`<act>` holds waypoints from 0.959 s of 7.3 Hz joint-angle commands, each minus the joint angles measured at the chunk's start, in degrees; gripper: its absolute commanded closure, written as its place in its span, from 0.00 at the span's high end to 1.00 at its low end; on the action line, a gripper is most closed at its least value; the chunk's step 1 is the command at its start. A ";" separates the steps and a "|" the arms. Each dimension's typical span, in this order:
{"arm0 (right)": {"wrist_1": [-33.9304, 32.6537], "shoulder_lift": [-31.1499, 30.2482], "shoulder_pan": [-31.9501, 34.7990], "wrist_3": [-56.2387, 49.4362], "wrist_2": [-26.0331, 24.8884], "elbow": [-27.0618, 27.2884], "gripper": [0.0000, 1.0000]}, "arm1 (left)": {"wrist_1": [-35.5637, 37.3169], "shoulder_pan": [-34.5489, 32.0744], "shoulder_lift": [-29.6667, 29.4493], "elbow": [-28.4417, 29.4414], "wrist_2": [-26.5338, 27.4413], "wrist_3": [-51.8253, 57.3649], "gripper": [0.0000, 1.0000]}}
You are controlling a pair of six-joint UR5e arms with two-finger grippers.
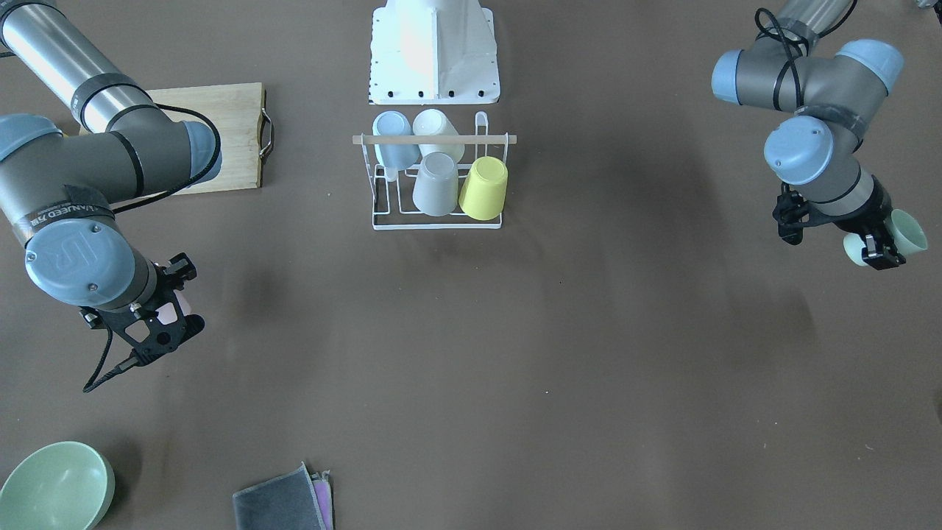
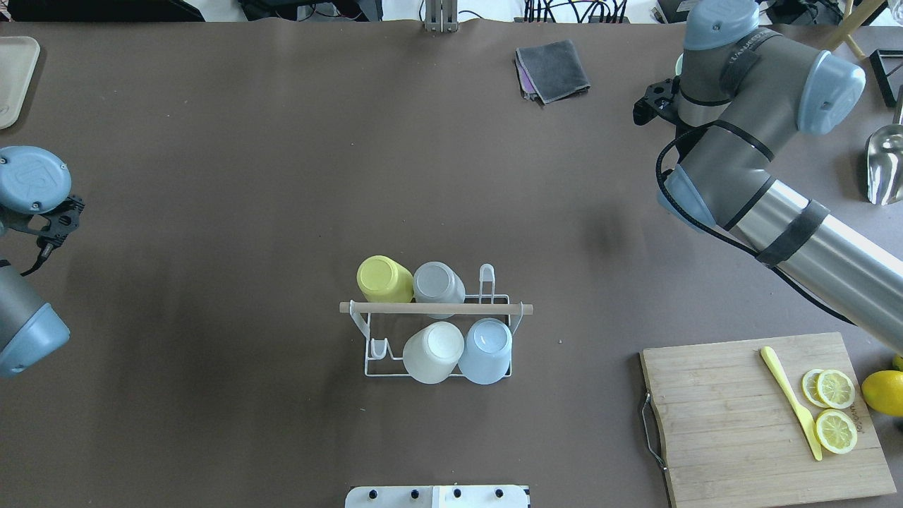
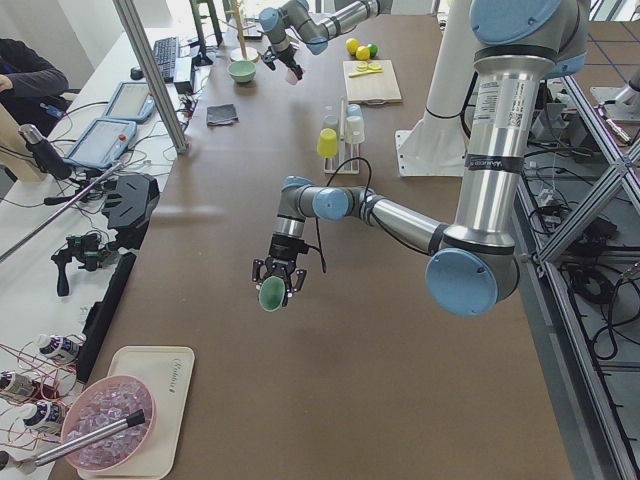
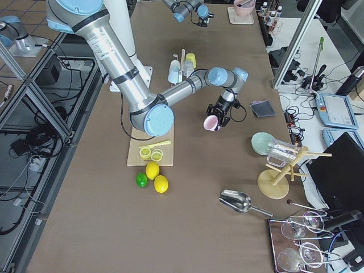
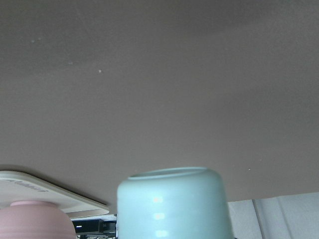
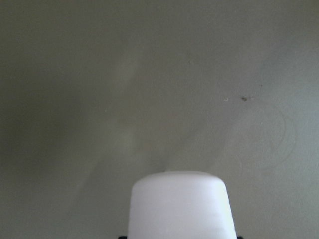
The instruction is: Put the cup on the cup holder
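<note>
The white wire cup holder [image 1: 438, 221] with a wooden rod [image 2: 437, 308] across its top stands mid-table near the robot's base. Several cups hang upside down on it: yellow [image 2: 383, 279], grey [image 2: 437, 282], white [image 2: 432, 351] and pale blue [image 2: 487, 348]. My left gripper [image 1: 883, 246] is shut on a mint green cup [image 1: 909, 234], held above the table far out to my left; the left wrist view shows this cup [image 5: 174, 204]. My right gripper [image 1: 173, 324] is shut on a pale pink cup [image 4: 210, 123], which also fills the bottom of the right wrist view [image 6: 178, 204].
A wooden cutting board [image 2: 726, 416] with lemon slices [image 2: 836, 409] and a yellow knife [image 2: 790, 402] lies at my right. A green bowl [image 1: 55, 486] and a folded grey cloth [image 1: 283, 500] sit at the far edge. A beige tray [image 2: 14, 77] lies far left.
</note>
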 commanded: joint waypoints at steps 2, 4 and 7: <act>16.13 -4.62 0.63 10.43 1.42 0.89 0.60 | -2.24 -3.99 1.76 -6.62 -1.14 -2.87 0.20; 32.21 -10.59 0.63 22.82 2.31 1.07 0.62 | -8.05 -7.42 1.68 -7.77 -6.32 -7.08 0.06; 36.50 -10.88 4.23 27.27 2.23 4.73 0.64 | -20.97 -12.15 1.06 -8.40 -15.57 -9.92 0.00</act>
